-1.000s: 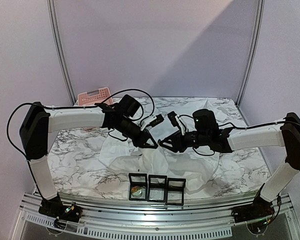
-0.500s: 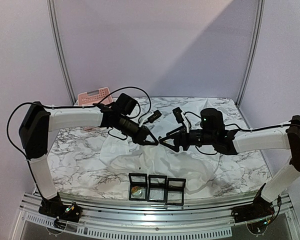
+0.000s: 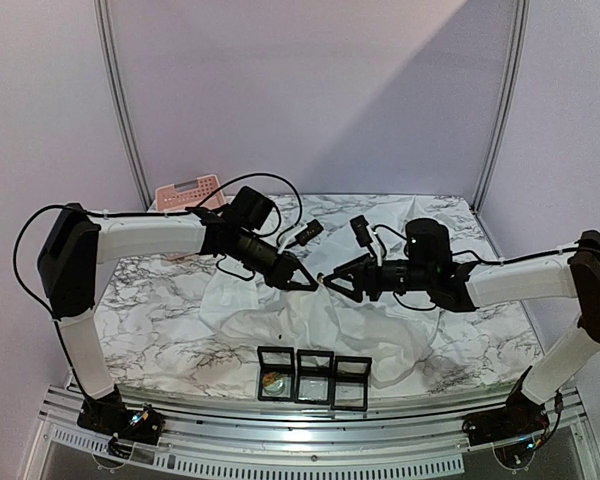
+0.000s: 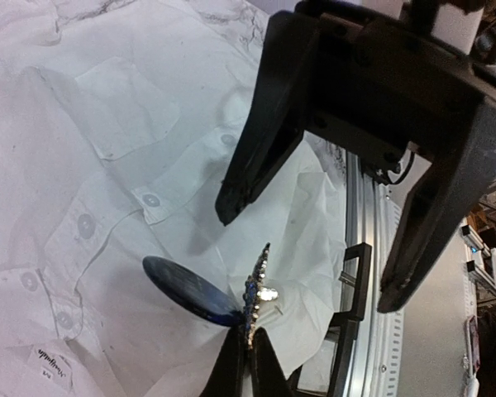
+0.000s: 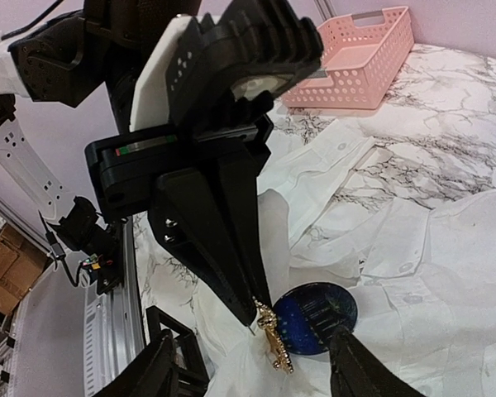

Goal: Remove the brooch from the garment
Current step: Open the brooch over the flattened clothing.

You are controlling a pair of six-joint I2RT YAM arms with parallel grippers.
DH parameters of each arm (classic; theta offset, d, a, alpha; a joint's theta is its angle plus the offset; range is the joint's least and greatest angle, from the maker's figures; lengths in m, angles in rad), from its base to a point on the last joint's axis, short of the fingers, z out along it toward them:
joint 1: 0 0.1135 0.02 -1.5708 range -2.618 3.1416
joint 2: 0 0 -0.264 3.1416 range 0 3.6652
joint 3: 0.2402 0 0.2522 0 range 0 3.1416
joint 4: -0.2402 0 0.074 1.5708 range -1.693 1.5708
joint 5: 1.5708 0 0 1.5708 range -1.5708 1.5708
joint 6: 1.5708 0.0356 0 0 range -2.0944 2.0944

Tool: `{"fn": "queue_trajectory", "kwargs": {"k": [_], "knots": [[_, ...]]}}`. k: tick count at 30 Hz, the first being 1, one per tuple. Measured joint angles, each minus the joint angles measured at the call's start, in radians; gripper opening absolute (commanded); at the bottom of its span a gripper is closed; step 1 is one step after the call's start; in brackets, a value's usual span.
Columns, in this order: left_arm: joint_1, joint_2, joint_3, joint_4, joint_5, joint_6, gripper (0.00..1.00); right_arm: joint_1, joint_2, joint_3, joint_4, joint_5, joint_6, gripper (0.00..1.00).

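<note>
Right tool [image 4: 306, 258] is open; left tool [image 4: 250, 354] pinches brooch [image 4: 257, 285].

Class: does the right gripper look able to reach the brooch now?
Probably yes: the right gripper stands open facing the brooch, pinched in the left gripper; nothing lies between them.

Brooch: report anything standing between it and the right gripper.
Nothing visible does. The left gripper pinches the brooch over the shirt, and the open right gripper faces it with only air between them.
</note>
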Motion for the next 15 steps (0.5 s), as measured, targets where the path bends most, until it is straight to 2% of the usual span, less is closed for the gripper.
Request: {"fn": "queue_trajectory", "kwargs": {"k": [9,15], "knots": [[0.0,-0.016,-0.007,0.001,0.002,0.0,0.0,0.0,0.05,0.0,0.006,-0.014,0.013,0.53],[0.0,-0.016,-0.011,0.001,0.002,0.0,0.0,0.0,0.076,0.006,0.006,-0.019,0.017,0.42]]}}
